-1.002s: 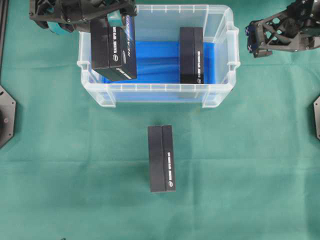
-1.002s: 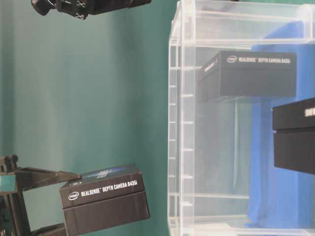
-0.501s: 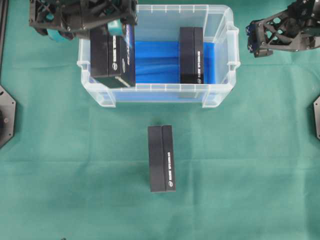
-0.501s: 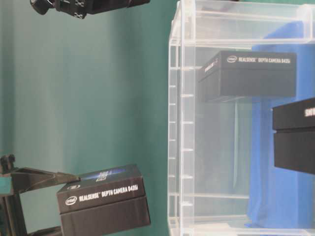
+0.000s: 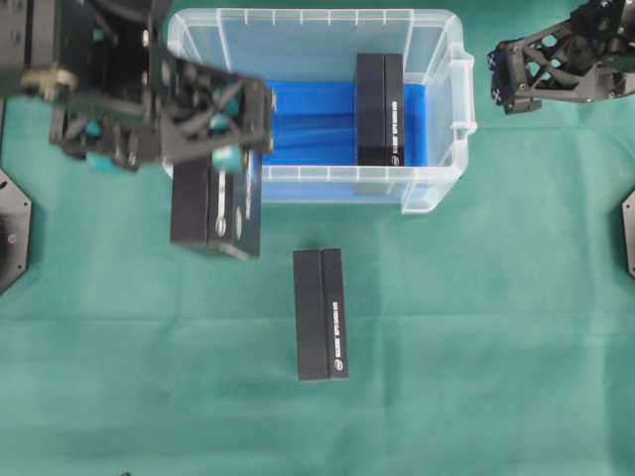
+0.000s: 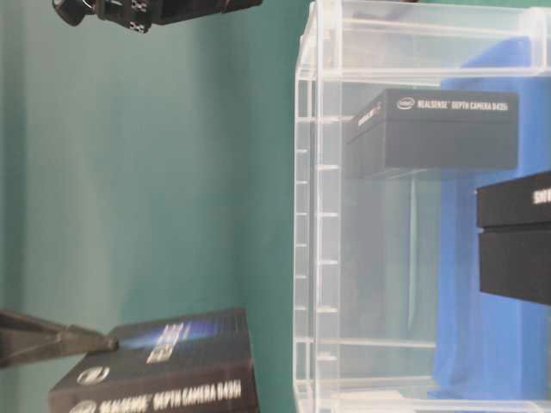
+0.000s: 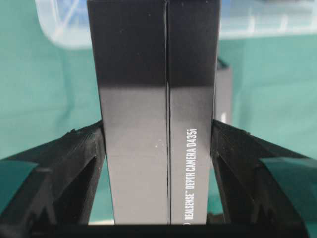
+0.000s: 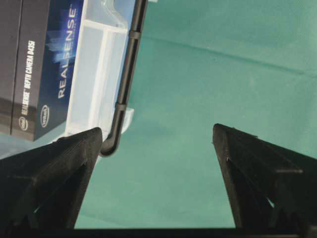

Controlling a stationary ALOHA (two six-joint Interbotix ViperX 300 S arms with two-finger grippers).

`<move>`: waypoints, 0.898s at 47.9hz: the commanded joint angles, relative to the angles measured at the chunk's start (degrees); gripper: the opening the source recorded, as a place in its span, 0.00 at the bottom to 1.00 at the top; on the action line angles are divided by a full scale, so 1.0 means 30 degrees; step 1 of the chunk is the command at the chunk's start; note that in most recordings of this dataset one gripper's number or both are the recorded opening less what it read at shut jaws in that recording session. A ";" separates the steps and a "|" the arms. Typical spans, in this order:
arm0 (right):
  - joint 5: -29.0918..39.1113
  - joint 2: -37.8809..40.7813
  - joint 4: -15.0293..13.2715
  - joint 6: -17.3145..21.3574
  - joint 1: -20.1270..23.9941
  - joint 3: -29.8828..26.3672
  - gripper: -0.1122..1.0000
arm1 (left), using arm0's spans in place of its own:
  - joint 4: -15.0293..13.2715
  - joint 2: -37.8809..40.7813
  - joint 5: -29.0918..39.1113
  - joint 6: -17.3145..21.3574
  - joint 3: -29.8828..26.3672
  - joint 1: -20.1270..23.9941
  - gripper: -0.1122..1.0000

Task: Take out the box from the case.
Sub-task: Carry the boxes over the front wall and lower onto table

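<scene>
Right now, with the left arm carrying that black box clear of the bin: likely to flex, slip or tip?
Probably stiff: the black box shows straight edges with no bowing where the left gripper clamps its sides. Slip seems possible, since the faces look smooth and glossy. Set down on a narrow side, it may tip; the box on the table lies stable.

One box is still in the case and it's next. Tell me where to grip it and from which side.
Grip the box across its two long faces, at mid-length, coming straight down from above. It stands on a narrow edge on the blue cloth, with the case walls blocking side approaches. The open right pincer hovers nearest.
</scene>
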 commanded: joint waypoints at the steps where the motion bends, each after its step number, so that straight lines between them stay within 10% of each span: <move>1: -0.0059 -0.0293 -0.0029 0.0000 0.0059 -0.0176 0.92 | 0.0117 -0.0439 0.0322 -0.0557 -0.0352 -0.0879 0.66; 24: -0.0059 -0.0352 -0.0029 0.0029 0.0146 -0.0176 0.92 | 0.0117 0.0029 0.0645 -0.4980 -0.0762 -0.4834 0.66; 43: -0.0059 -0.0352 -0.0029 0.0059 0.0264 -0.0205 0.92 | 0.0117 0.0264 0.0645 -0.5273 -0.0410 -0.5244 0.66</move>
